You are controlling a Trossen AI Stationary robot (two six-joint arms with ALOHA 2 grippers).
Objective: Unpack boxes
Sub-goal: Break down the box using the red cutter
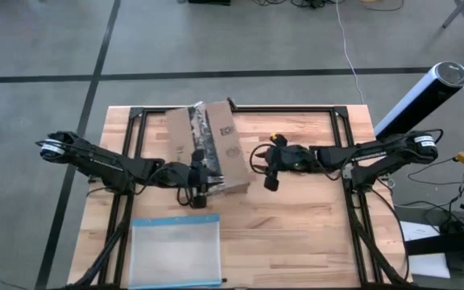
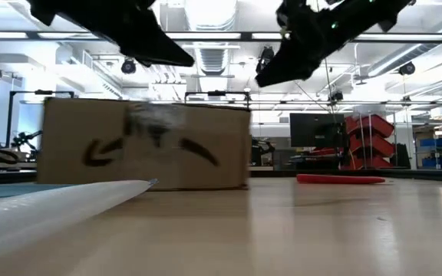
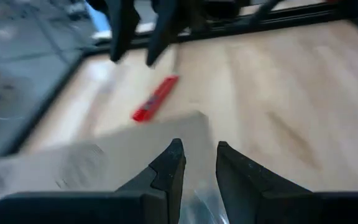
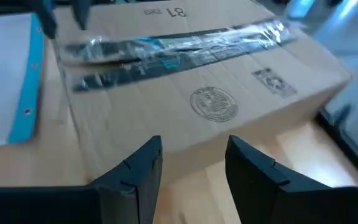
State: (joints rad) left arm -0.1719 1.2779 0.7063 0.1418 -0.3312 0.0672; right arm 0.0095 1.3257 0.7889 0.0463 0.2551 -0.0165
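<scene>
A brown cardboard box [image 1: 208,149] stands by its bottom on the wooden table, left of the middle. A strip of shiny tape [image 4: 173,46] runs along its closed top. My left gripper [image 1: 198,193] hangs open above the box's near corner [image 3: 166,134], clear of the cardboard in the low view [image 2: 163,50]. To the right of the box, my right gripper [image 1: 270,181] hovers open above the table. Its fingers point toward the box's side [image 4: 229,130], with nothing between them.
A clear plastic pouch with a blue edge [image 1: 176,250] lies near the table's front edge. A small red tool [image 3: 156,98] lies on the wood to the right of the box [image 2: 340,179]. Black frame rails [image 1: 296,109] run round the table.
</scene>
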